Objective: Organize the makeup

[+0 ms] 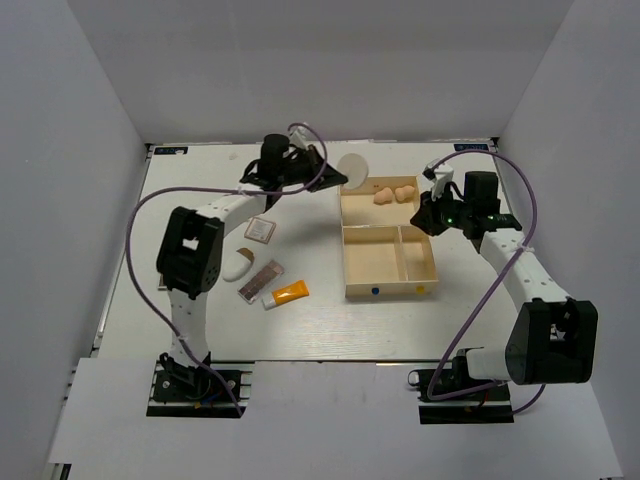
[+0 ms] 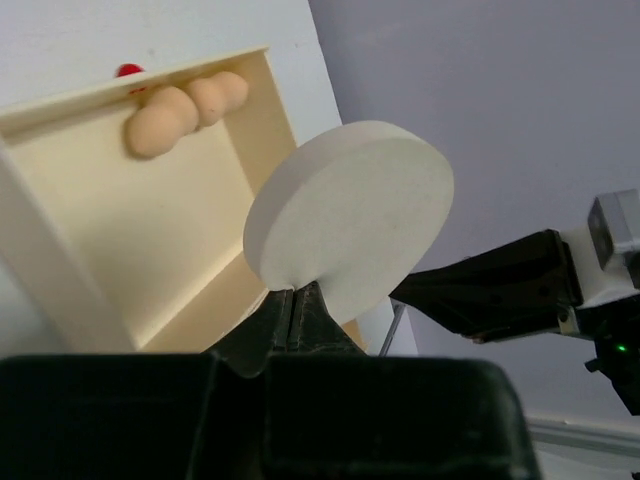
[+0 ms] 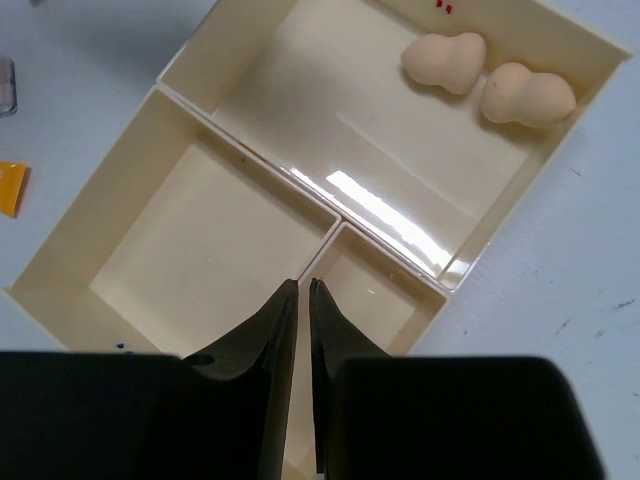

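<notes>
**Puff pinched by its rim at the tray's upper-left corner**

My left gripper (image 2: 295,300) is clamped on the round puff (image 2: 350,215). It bites only the lower rim, so the disc stands up beyond my fingers with its flat face toward the wrist camera. I judge that I hold it by the edge so my fingers stay clear of the walls when it goes in.

In the top view the puff hangs in the upper centre of the frame, at the upper-left corner of the tray (image 1: 345,262). It is beside the large compartment rather than squarely over it, and I cannot tell whether it touches the rim. The two peach sponges (image 1: 394,194) lie side by side against that compartment's upper wall. The floor below them is bare, which looks like the sensible spot for another soft applicator.

My right gripper (image 3: 303,295) has its fingers pressed almost together, with a thin slit and nothing in it. It hangs above the divider between the two smaller compartments, well apart from the puff.

The other makeup lies on the bench (image 1: 200,180) left of the tray: the square compact (image 1: 262,229), white egg-shaped piece (image 1: 237,264), palette (image 1: 262,281) and orange tube (image 1: 288,294). All sit lower in the frame than my left gripper and out of either gripper's grasp.
</notes>
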You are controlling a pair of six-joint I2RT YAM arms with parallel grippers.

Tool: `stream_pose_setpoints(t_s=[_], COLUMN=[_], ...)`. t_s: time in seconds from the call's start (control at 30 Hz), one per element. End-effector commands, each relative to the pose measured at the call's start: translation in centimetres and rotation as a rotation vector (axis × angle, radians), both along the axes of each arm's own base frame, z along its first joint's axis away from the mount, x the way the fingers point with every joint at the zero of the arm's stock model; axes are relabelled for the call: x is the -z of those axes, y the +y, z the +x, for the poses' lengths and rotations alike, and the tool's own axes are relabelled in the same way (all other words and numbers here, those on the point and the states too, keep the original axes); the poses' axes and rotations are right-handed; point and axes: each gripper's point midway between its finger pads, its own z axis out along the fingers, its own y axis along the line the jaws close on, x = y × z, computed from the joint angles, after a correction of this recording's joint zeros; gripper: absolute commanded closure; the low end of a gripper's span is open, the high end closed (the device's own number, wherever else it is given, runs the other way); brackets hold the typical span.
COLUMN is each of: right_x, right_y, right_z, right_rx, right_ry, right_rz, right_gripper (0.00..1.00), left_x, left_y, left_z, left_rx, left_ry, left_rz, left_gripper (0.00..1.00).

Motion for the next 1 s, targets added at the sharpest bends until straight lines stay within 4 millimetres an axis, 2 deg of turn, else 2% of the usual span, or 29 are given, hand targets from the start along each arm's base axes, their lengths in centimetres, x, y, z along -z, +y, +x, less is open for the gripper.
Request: stream_pose_setpoints(t_s=[0.0, 0.03, 0.07, 0.1, 0.13, 0.2, 0.27, 0.3, 0.4, 0.53, 0.57, 0.67, 0.7, 0.73, 0.77, 0.8, 0.83, 0.87, 0.9, 0.93, 0.97], right_x=[-1.7, -2.0, -2.1, -2.2, -2.3, -2.5, -2.7, -2.6, -2.6, -2.8, -3.0, -3.6, -3.6, -4.0, -4.2, -4.6, -4.8, -4.6, -4.9, -4.9, -4.9], right_y=[-1.3, -1.5, -1.8, -2.0, -2.1, -2.5, -2.7, -2.8, -2.8, -2.1, -1.9, 0.1, 0.8, 2.1, 2.5, 3.6, 4.1, 4.4, 5.1, 6.4, 6.9], right_z=[0.8, 0.7, 0.8, 0.8, 0.9, 1.0, 0.9, 1.0, 1.0, 0.7, 0.6, -1.0, -1.7, -2.9, -3.6, -4.6, -5.0, -5.2, -5.7, -6.4, -6.3], right_rx=[0.067, 0.076, 0.093, 0.099, 0.105, 0.116, 0.117, 0.12, 0.122, 0.078, 0.059, -0.108, -0.165, -0.261, -0.329, -0.406, -0.445, -0.486, -0.535, -0.594, -0.63], right_ry=[-0.068, -0.076, -0.081, -0.083, -0.086, -0.091, -0.1, -0.098, -0.093, -0.091, -0.095, -0.101, -0.093, -0.089, -0.099, -0.095, -0.101, -0.107, -0.111, -0.114, -0.122], right_rz=[-0.012, -0.014, -0.02, -0.019, -0.02, -0.023, -0.021, -0.022, -0.011, 0.011, 0.016, 0.053, 0.073, 0.124, 0.119, 0.173, 0.19, 0.19, 0.216, 0.223, 0.22], right_gripper=[0.84, 0.84, 0.84, 0.84, 0.84, 0.84, 0.83, 0.83, 0.82, 0.74, 0.72, 0.66, 0.65, 0.65, 0.65, 0.67, 0.69, 0.72, 0.75, 0.82, 0.85], left_x=[-1.4, -0.6, 1.6, 2.4, 2.2, 4.5, 4.7, 5.4, 6.2, 5.6, 4.8, -0.2, -1.4, -4.0, -5.4, -7.3, -8.1, -8.6, -6.9, -9.3, -8.7], left_y=[-3.9, -4.5, -5.2, -5.9, -6.0, -6.8, -6.8, -6.5, -6.6, -6.6, -6.7, -7.0, -6.4, -6.1, -5.3, -4.0, -3.5, -2.0, -0.4, 0.7, 2.6], left_z=[0.3, 0.6, 1.1, 1.1, 1.9, 1.7, 2.3, 2.5, 2.3, 2.5, 2.6, 2.7, 3.1, 2.7, 3.0, 2.3, 1.8, 2.0, 1.5, 0.0, -0.2], left_rx=[0.078, 0.071, 0.068, 0.061, 0.041, 0.032, 0.016, -0.006, -0.012, -0.017, -0.017, -0.02, -0.035, -0.042, -0.058, -0.077, -0.09, -0.132, -0.158, -0.177, -0.226], left_ry=[-0.052, -0.029, 0.006, 0.023, 0.017, 0.064, 0.067, 0.081, 0.094, 0.089, 0.077, -0.014, -0.036, -0.075, -0.1, -0.126, -0.143, -0.166, -0.138, -0.175, -0.172], left_rz=[-0.006, 0.01, 0.031, 0.05, 0.057, 0.105, 0.126, 0.148, 0.181, 0.191, 0.178, 0.107, 0.094, 0.072, 0.06, 0.051, 0.054, 0.082, 0.125, 0.122, 0.167], left_gripper=[1.0, 1.0, 0.98, 0.95, 0.9, 0.74, 0.61, 0.5, 0.33, 0.28, 0.28, 0.29, 0.29, 0.32, 0.35, 0.4, 0.46, 0.52, 0.6, 0.69, 0.85])
